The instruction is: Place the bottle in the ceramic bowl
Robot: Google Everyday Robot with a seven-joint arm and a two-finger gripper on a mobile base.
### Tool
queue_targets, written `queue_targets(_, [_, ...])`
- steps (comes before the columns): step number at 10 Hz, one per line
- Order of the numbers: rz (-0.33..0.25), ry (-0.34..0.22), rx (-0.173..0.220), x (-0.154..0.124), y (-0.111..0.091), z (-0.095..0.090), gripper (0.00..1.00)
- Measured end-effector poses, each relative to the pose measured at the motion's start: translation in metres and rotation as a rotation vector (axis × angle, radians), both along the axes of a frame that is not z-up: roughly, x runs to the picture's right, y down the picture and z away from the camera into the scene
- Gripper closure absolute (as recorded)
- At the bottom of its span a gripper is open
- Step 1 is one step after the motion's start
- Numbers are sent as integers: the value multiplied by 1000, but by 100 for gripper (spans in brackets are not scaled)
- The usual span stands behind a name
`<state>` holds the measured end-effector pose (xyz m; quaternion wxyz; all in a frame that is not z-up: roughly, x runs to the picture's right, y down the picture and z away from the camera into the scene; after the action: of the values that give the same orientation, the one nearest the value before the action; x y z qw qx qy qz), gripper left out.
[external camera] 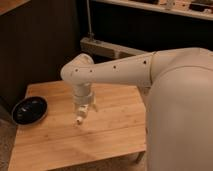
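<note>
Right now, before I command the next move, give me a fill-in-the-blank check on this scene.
1. The ceramic bowl at the edge of the table is coloured ___.
2. In the camera view, the tool hangs over the table to the ___ of the bowl.
3. The bottle shows at the tool's tip, not in the ___.
Missing words: black; right; bowl.

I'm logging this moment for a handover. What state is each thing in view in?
claw: over the middle of the table, part open.
bottle: on the table, not in the bowl.
ceramic bowl: upright at the table's left edge, nothing seen inside.
</note>
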<state>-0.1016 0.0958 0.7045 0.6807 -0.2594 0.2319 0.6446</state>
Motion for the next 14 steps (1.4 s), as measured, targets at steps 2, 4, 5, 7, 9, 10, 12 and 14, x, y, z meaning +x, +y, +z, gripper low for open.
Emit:
queue_targets(2, [0,0,0,0,0,0,35])
queue_targets(4, [0,0,1,0,0,0,35])
queue_targets(5, [0,0,1,0,0,0,35])
queue_targets(7, [-5,4,-8,-1,-3,7,35])
queue_targets(9, [25,-4,-3,-6,-12,21,35])
queue_targets(10, [60,10,8,-1,-16,31,35])
queue_targets(12, [119,33,26,-2,-21,44,35])
queue_targets(14, [172,108,40,0,-28,67,35])
